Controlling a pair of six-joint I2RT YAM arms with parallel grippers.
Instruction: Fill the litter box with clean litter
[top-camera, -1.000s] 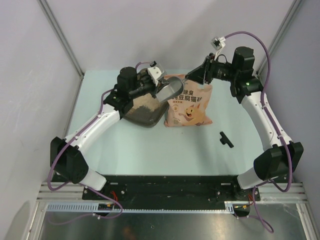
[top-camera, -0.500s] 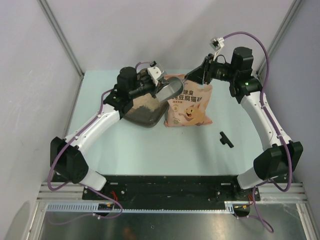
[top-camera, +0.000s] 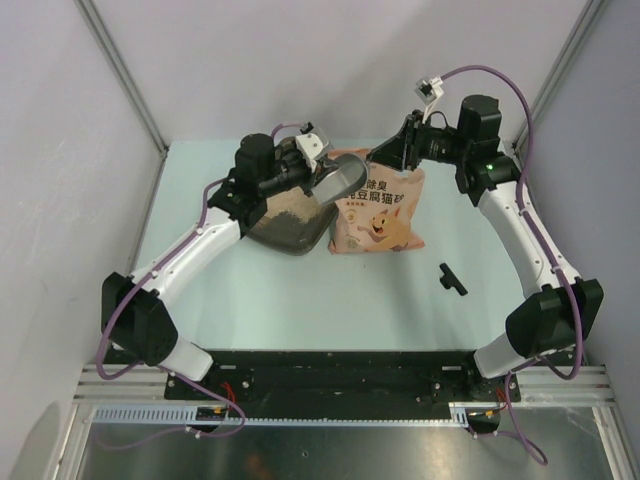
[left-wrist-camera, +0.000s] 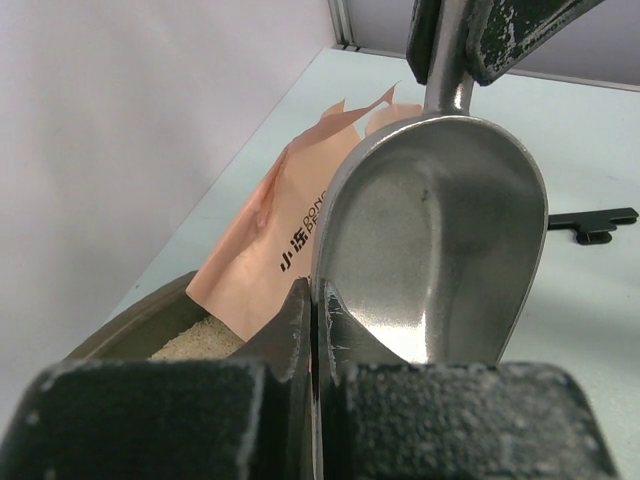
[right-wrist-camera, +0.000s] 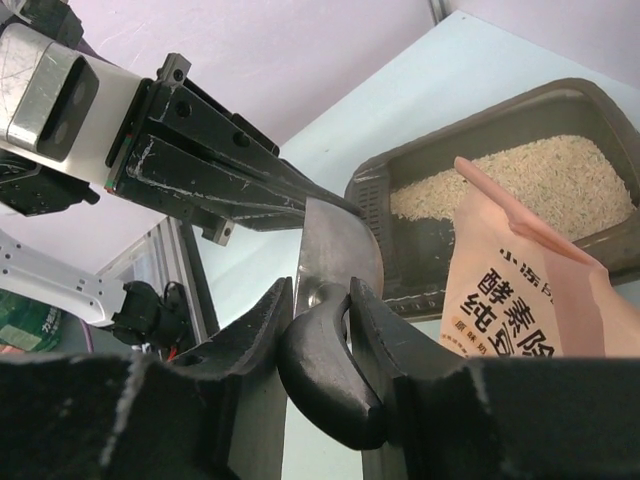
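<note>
The litter box (top-camera: 262, 232) lies at the back left, with clean litter (top-camera: 291, 208) in it. A salmon-pink bag (top-camera: 382, 215) leans on its right side. Above the two hangs a grey metal scoop (top-camera: 341, 178), its bowl empty. My left gripper (top-camera: 318, 172) is shut on the bowl's rim (left-wrist-camera: 322, 255). My right gripper (top-camera: 380, 156) comes from the right, and both fingers press the scoop's dark handle (right-wrist-camera: 325, 370). The right wrist view shows the litter (right-wrist-camera: 530, 175) spread over the tray's floor inside its rim (right-wrist-camera: 480, 112).
A small black T-shaped piece (top-camera: 452, 279) lies on the pale green table, to the right of the bag. Grey walls close the table at the back and on both sides.
My right gripper has narrowed onto the scoop's handle and edged slightly left. The left arm, scoop, bag and tray have stayed put.
</note>
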